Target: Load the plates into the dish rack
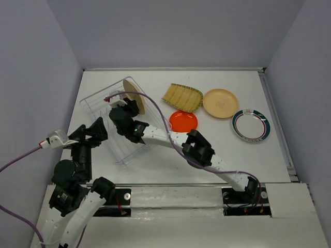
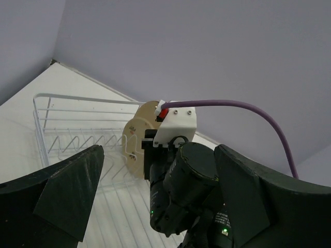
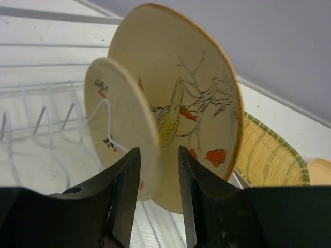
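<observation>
The dish rack (image 1: 98, 103) sits at the back left. The cream plate with branch design (image 3: 191, 103) and the small beige plate (image 3: 116, 129) stand upright in its wire dividers. My right gripper (image 3: 159, 155) is inside the rack, with its jaws slightly apart on either side of the small beige plate's lower rim and a gap on the right side. In the top view, the right gripper (image 1: 121, 106) hides that plate. My left gripper (image 1: 95, 129) is open and empty at the rack's near left corner. The fan-shaped dish (image 1: 182, 96), orange-red plate (image 1: 183, 121), tan plate (image 1: 221, 103) and teal-rimmed plate (image 1: 251, 125) lie on the table.
The right arm's forearm (image 1: 165, 139) stretches across the rack's near right corner. In the left wrist view the right arm's wrist (image 2: 181, 181) fills the space between my left fingers, with the rack's rim (image 2: 46, 103) behind. Walls close in the table on three sides.
</observation>
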